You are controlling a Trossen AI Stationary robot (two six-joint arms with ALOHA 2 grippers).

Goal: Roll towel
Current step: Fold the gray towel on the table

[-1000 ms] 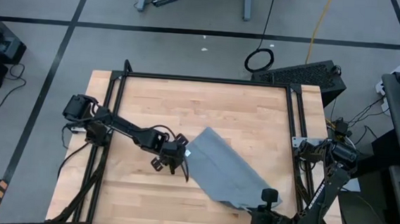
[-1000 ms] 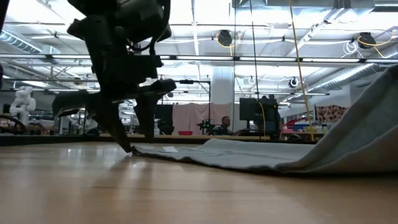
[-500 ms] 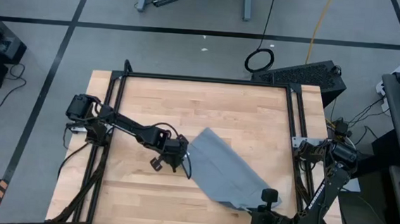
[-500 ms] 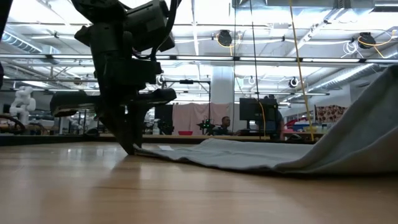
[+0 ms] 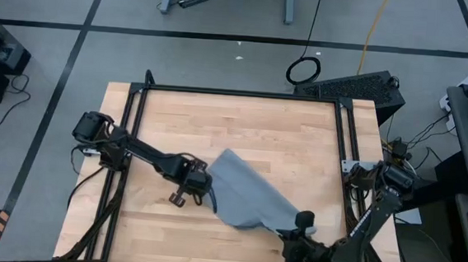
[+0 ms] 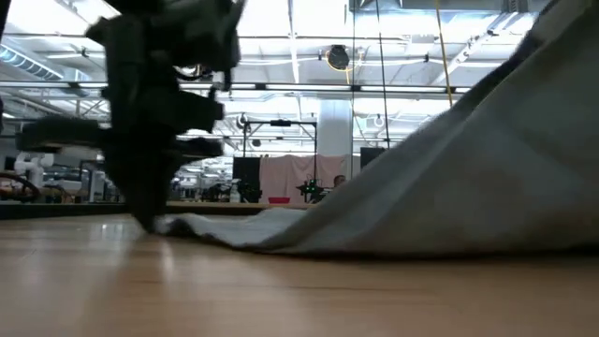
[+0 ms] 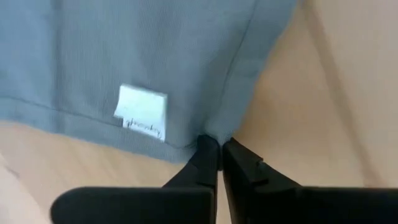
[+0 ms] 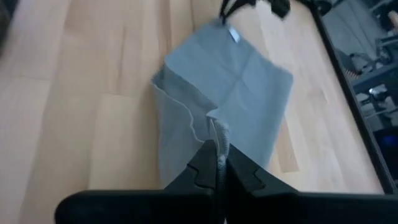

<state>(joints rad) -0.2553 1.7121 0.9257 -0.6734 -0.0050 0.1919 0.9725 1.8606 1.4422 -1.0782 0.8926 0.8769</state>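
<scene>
Left gripper (image 7: pixel 219 152): fingers pressed together on a corner of the towel (image 5: pixel 244 194), low at the table (image 5: pixel 243 119); the pinch sits just beside the white label (image 7: pixel 142 112) sewn near that hem.

Right gripper (image 8: pixel 217 149): fingers closed on the opposite corner, which is lifted clear of the wood, so cloth rises steeply on that side in the low view.

Towel, position: spread diagonally across the near middle of the table, one corner down at the left gripper, the other raised at the right gripper near the front edge, the cloth sagging between them.

Towel, handling: looks light, soft and limp. It drapes and creases under its own weight, so it will not hold a shape unaided and may slide a little on smooth wood.

Where to hold: the corners and hemmed edges seem best, since the doubled seam gives the fingers something firm; a pinch mid-cloth would likely just bunch it.

Judgement: rolling probably needs the cloth laid flat first, with both corners kept level.
</scene>
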